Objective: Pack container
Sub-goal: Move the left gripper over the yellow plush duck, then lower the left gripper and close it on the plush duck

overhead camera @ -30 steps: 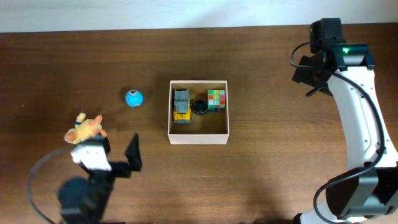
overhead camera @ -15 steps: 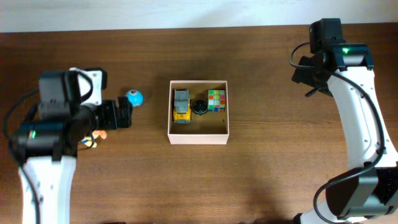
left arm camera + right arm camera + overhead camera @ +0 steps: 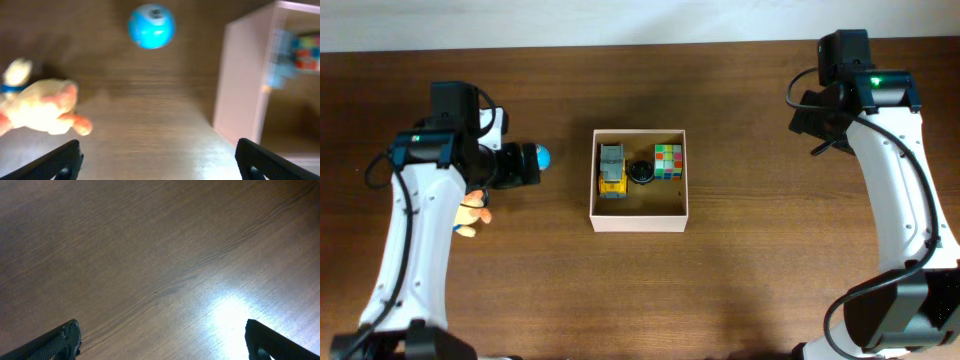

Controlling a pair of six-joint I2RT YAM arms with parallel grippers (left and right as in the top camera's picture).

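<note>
Packing incomplete: ball (image 3: 151, 26) and plush (image 3: 42, 107) lie outside the container (image 3: 640, 222).
The left tool (image 3: 159, 159), wide open and empty, hangs above both, apparently to pick one; the right tool (image 3: 162, 340), equally open, holds nothing, well apart.

Brown wood table (image 3: 740, 280): container (image 3: 639, 223) ctr; blue ball (image 3: 151, 26), plush toy (image 3: 42, 107) left.

Extending the left arm (image 3: 415, 235) forward, bending at the wrist, pointing the left gripper (image 3: 524, 165) down with 2 fingers (image 3: 60, 161) spread wide, gripping nothing. Arching the right arm (image 3: 905, 190) along the right side, hovering the right gripper (image 3: 812, 122) wide open, empty.
</note>
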